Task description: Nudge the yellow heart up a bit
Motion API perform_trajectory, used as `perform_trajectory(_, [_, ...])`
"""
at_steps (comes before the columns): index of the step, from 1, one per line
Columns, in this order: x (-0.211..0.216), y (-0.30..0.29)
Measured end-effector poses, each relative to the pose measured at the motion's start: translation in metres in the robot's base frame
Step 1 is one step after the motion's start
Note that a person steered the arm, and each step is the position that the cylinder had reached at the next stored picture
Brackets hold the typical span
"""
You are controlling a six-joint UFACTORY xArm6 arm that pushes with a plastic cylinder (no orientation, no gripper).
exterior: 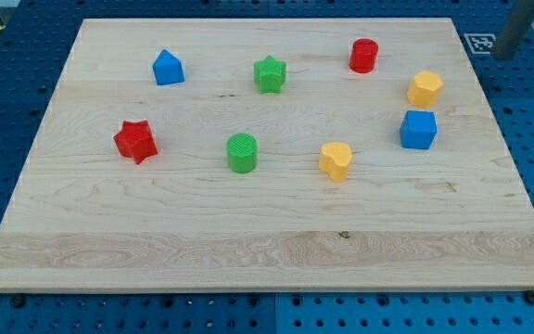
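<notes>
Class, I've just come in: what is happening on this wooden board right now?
Nothing is being pushed yet. My tip hangs blurred at the view's top right, off the board and clear of every block. The yellow heart it is meant to nudge up sits untouched right of centre, between the green cylinder and the blue cube. The other blocks lie scattered and apart across the upper half.

Wooden board (248,232) carries eight blocks: blue house-shaped block (168,68), green star (270,74), red cylinder (363,56), yellow hexagon (425,88), blue cube (418,129), yellow heart (336,160), green cylinder (242,152), red star (135,141). I see my tip (502,56) off the board's top-right corner, nearest the yellow hexagon.
</notes>
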State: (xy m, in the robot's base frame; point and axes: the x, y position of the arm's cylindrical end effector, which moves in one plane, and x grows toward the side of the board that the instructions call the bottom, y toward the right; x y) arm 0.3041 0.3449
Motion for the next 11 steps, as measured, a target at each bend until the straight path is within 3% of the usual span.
perform_trajectory(1, [0.044,0.0])
perform_trajectory(3, [0.193,-0.014])
perform_trajectory(4, [0.203,-0.016])
perform_trajectory(6, [0.206,-0.081])
perform_trajectory(8, [0.254,-0.144])
perform_trajectory(9, [0.243,-0.196])
perform_trajectory(11, [0.213,-0.237])
